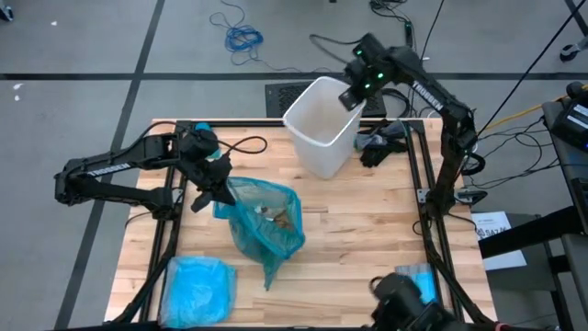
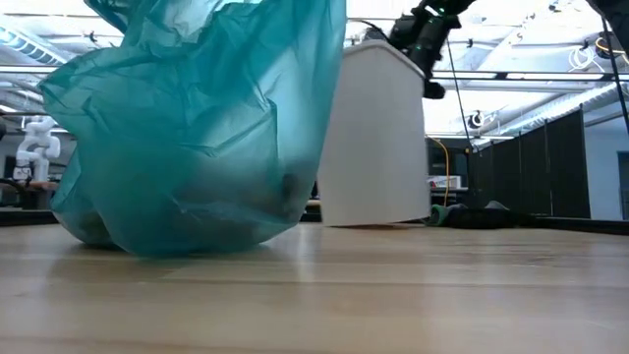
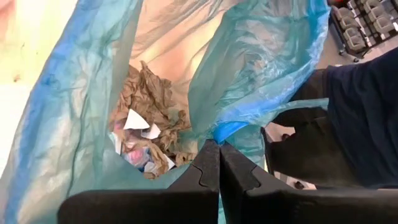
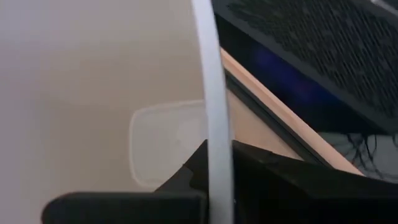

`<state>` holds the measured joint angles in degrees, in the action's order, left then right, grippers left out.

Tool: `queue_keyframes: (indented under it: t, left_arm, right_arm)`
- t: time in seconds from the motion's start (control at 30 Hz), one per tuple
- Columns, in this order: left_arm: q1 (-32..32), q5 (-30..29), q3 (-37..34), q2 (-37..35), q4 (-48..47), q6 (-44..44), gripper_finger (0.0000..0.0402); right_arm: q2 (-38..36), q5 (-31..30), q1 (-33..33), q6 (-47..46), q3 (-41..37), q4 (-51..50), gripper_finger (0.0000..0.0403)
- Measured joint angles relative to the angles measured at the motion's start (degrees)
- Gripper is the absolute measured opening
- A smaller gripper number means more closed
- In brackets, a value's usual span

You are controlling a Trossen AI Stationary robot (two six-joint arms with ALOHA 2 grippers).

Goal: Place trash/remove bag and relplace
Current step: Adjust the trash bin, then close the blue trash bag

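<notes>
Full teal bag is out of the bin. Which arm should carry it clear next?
Left. The left gripper is shut on the bag edge, with the trash inside. The right gripper is clamped on the bin rim at the table's far edge.

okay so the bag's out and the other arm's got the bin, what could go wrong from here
1. The left gripper pinches only a thin fold of the bag; it could slip or tear, spilling the trash.
2. The right gripper clamps just the rim of the white bin, which may tip or twist when moved.
</notes>
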<state>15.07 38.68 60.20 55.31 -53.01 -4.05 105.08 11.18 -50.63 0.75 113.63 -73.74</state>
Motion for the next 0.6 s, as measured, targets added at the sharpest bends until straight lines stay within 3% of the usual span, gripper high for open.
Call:
queue_keyframes:
  t: [0.2,0.47,0.6]
  left_arm:
    - [0.0,-0.6,0.0,0.0,0.0,-0.1,0.0000]
    - [0.0,-0.9,0.0,0.0,0.0,-0.1,0.0000]
    - [0.0,-1.3,0.0,0.0,0.0,-0.1,0.0000]
  right_arm:
    - [-0.5,7.1,-4.1,-2.0,-0.3,2.4,0.0037]
    - [-1.4,10.4,-2.4,-4.6,-0.5,5.5,0.0203]
    - [-2.7,10.9,-2.7,-6.5,-0.6,8.2,0.0241]
